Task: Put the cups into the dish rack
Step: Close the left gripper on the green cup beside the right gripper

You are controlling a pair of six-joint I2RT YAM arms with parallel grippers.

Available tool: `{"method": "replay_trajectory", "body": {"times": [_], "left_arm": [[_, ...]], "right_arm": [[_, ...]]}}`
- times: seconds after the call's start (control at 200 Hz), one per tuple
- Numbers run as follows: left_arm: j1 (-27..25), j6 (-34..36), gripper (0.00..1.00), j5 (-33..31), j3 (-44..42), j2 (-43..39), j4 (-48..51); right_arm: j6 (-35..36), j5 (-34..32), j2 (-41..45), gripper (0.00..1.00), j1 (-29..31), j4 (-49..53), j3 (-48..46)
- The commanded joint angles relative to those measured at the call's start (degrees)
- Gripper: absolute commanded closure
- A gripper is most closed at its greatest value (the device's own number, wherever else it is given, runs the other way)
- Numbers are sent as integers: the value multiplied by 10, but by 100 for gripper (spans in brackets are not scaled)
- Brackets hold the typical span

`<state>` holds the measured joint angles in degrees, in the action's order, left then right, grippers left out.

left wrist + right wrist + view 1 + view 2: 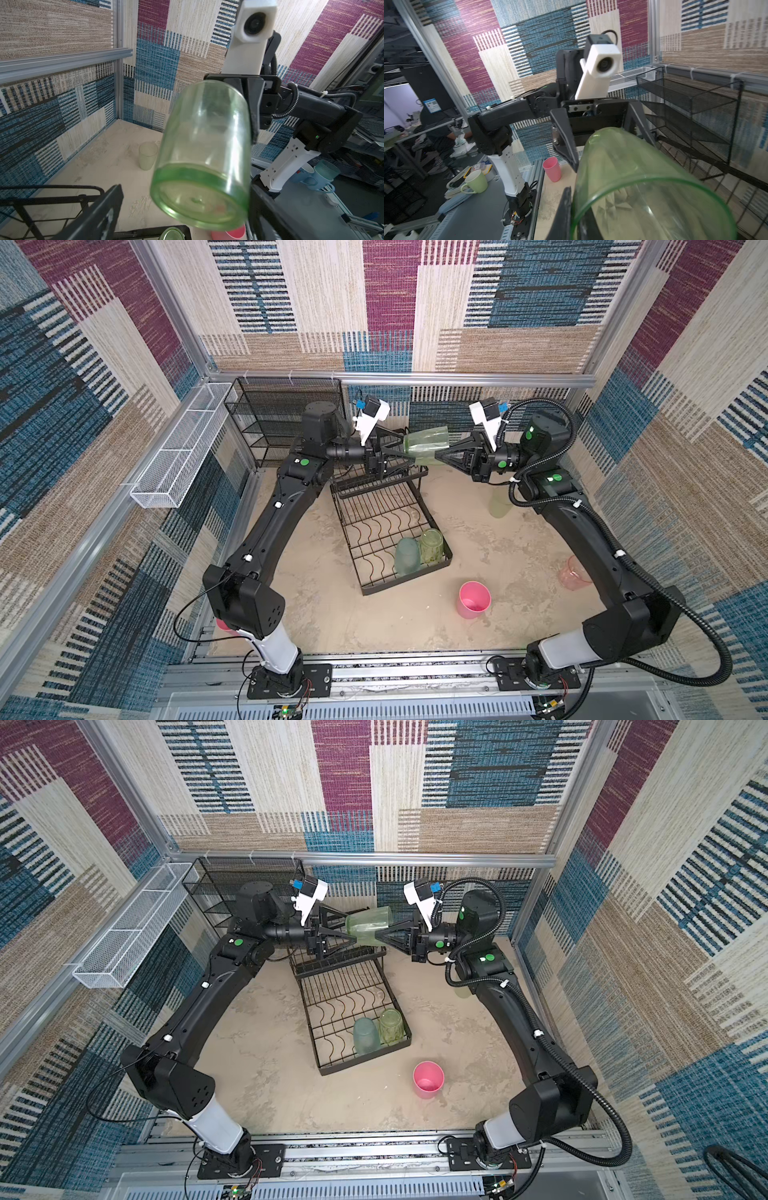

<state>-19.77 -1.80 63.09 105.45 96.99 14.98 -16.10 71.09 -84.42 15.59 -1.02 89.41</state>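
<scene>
Translucent green cup is up in the air, lying roughly sideways over the upper basket tier at the back of the dish rack, between the two arms. Right claw is clenched, pinching the cup wall at the mouth rim; the right wrist view shows one finger outside the rim, the other hidden. Left claw is released and spread wide around the cup's base end. In the left wrist view one finger is clearly off the cup and the other sits just beside it, contact unclear. On the rack's lower tier, near right corner in both top views, a teal cup and a yellow-green cup stand just beside each other. On the counter, a pink cup stands upright with its mouth open, near the rack's front corner but apart from it. A pale cup stands upright under the right arm's forearm. A reddish cup is at the right edge, partly hidden by the right arm. A second pink cup stands by the left arm's base. Black mesh shelf is in the back left corner, with a white trough on the left rail.
</scene>
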Motion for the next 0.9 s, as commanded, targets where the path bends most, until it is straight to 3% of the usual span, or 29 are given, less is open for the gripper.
{"method": "replay_trajectory", "body": {"times": [0.0, 0.185, 0.611, 0.896], "left_arm": [[1, 47, 3, -29, 3, -11, 42], [5, 47, 3, -21, -3, -16, 40], [4, 10, 2, 63, 10, 4, 0], [0, -57, 3, 83, -16, 2, -94]], "right_arm": [[2, 24, 5, 100, 3, 2, 11], [6, 25, 10, 100, 8, 6, 9], [2, 40, -13, 100, 24, -5, 19], [-11, 46, -35, 100, 29, -24, 38]]}}
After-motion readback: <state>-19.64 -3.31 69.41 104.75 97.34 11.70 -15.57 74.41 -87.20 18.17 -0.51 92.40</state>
